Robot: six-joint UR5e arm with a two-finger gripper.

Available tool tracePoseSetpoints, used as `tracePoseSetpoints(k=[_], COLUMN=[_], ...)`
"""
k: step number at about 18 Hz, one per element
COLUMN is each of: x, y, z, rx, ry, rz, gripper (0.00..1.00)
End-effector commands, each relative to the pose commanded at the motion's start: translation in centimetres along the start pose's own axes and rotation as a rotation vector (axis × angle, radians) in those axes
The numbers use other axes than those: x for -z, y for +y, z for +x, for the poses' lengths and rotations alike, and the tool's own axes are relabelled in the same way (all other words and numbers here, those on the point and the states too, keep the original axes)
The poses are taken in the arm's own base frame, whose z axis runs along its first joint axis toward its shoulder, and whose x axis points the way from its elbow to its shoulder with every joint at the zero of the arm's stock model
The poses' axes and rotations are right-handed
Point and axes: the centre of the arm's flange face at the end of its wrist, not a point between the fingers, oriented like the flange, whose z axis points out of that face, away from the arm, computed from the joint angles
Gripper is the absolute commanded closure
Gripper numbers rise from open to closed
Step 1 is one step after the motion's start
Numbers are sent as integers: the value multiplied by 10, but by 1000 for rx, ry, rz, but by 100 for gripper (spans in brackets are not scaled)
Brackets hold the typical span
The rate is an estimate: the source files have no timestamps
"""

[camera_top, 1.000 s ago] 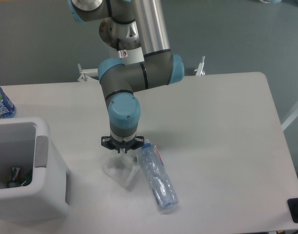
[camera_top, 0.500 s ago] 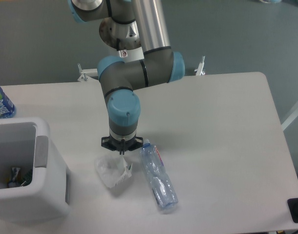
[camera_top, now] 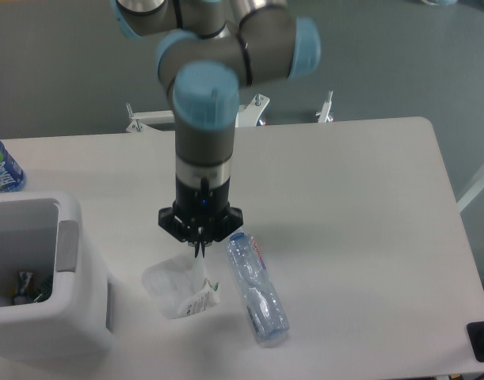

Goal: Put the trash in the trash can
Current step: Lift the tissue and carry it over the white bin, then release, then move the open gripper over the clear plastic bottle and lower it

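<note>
Camera view, pincer (camera_top: pixel 200 252) pinching clear plastic wrapper, now raised higher, bottle (camera_top: pixel 256 288) unmoved

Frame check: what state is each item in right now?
hand: shut on clear plastic wrapper, raised above table
clear plastic wrapper: crumpled, hanging from hand
clear bottle: lying on table, slightly crushed
trash can: open top, some litter inside
blue-label bottle: at table's far left edge, partly cut off

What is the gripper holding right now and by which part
The gripper is shut on the clear plastic wrapper, pinching its top edge; the rest hangs below, lifted clear of the table.
</note>
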Motion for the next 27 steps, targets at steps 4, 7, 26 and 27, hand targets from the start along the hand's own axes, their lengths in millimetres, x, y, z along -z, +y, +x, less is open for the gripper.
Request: tracePoseSetpoints(k=[4, 7, 26, 27], x=[38, 41, 18, 16], y=[-16, -1, 51, 47], z=[33, 104, 210, 198], rx=[20, -70, -204, -183], ry=[42, 106, 210, 198], rz=[127, 118, 30, 31], gripper=[93, 93, 1, 0])
